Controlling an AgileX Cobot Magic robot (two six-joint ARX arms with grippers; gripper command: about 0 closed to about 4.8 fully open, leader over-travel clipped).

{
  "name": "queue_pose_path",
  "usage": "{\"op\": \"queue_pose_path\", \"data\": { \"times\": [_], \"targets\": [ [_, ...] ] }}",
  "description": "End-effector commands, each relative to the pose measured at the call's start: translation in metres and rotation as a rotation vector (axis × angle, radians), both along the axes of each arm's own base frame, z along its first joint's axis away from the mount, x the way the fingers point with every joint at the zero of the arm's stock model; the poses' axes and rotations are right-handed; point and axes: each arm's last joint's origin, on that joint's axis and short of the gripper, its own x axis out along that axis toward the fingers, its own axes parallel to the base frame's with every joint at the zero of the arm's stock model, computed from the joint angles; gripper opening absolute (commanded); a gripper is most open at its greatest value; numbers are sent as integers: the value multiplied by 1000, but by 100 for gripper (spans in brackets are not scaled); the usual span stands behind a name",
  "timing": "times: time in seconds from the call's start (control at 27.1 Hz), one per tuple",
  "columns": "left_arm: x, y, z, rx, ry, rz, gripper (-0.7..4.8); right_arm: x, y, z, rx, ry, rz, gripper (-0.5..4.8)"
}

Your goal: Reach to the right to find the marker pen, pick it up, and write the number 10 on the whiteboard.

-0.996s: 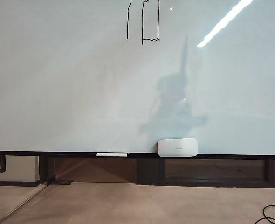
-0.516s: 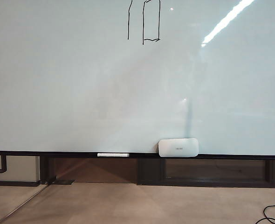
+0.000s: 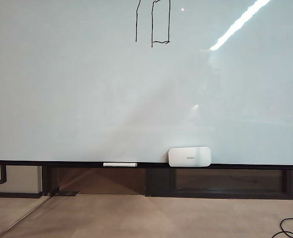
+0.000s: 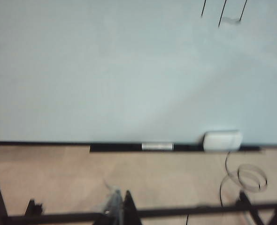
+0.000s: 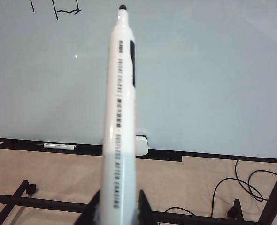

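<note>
The right gripper (image 5: 116,206) is clamped on the marker pen (image 5: 120,117), tip uncapped and clear of the whiteboard (image 3: 87,89). The left gripper (image 4: 119,206) shows only as blurred fingertips; its state cannot be determined. The number 10 (image 3: 153,25) stands at the whiteboard's top edge. An eraser (image 3: 189,156) and a second marker (image 3: 119,164) rest on the bottom rail (image 3: 246,165).

Glossy whiteboard (image 3: 87,89), smooth plastic marker pen (image 5: 120,117)

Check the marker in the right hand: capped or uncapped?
Uncapped. In the right wrist view the marker pen sticks out from the right hand, its bare dark tip exposed and pointing toward the whiteboard, not touching it.
</note>
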Motion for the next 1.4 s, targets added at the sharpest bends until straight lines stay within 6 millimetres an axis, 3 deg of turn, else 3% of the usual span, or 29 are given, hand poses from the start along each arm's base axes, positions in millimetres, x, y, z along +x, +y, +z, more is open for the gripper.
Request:
{"op": "queue_pose_path", "data": {
  "times": [0.04,0.29,0.44,0.74,1.11,1.29,1.4],
  "targets": [
    [3,0,-18,-28,10,21,-6,2,1,-5,10,-16,14,-4],
    [20,-3,-37,-93,-28,64,-6,-1,-2,-41,59,-49,-49,-4],
    [32,-5,-63,-99,28,66,-6,-3,-4,-68,58,-42,-81,-4],
    [44,-9,-84,-43,-41,38,-6,1,-2,-96,33,-30,-74,-4],
    [52,-11,-119,-4,9,16,-6,-15,-9,-107,23,-121,-78,-4],
    [50,-12,-133,35,-54,-38,-6,-25,-13,-137,34,-123,-82,-4],
    [50,-13,-136,41,-51,-40,-6,-23,-13,-144,19,-112,-95,-4]
  ]
}}
